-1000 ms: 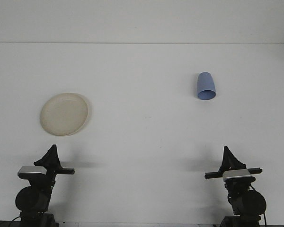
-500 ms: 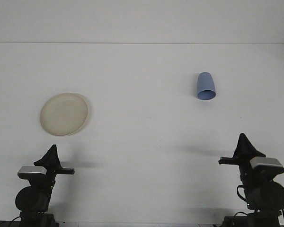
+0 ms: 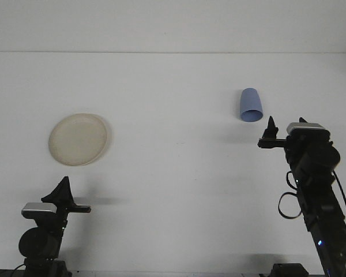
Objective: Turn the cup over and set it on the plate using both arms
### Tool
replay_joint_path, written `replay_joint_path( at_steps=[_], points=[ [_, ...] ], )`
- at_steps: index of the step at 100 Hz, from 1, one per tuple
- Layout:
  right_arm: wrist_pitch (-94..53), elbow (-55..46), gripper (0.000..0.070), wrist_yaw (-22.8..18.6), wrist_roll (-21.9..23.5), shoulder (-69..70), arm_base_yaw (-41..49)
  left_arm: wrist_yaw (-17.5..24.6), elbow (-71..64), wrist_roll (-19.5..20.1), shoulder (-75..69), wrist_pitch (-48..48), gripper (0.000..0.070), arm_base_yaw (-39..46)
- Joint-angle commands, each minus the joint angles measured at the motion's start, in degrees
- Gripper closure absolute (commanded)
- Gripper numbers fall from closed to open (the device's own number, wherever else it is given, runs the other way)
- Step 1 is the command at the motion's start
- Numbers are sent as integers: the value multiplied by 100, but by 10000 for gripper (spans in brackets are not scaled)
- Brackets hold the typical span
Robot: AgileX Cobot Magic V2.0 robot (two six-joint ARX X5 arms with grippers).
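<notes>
I see the blue cup [image 3: 251, 105] lying on its side on the surface, well right of the plate [image 3: 78, 139] — light, stiff, likely slick, so I'd grip across its rim. Right pincer [image 3: 271, 134] sits just beside it; I can't tell either pincer's opening.

We find no readable text, label, brand, number or sign on anything across this white tabletop scene.

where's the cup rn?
Front view: the blue cup lies on its side on the table's right half, far side, just up-left of the right hand and far across from the plate.
</notes>
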Motion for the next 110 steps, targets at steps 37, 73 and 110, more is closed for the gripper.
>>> replay_joint_path(
  at_steps=[37, 73, 110],
  points=[
    [2181, 48, 124, 24, -632, 2942, -22, -31, -114, -2, -11, 55, 687, 0],
    [3471, 452, 129, 48, -1228, 4531, -391, -31, -114, 0, -11, 55, 687, 0],
    [3445, 1502, 299, -208, -1233, 5517, -459, -31, -114, 0, -11, 55, 687, 0]
  ],
)
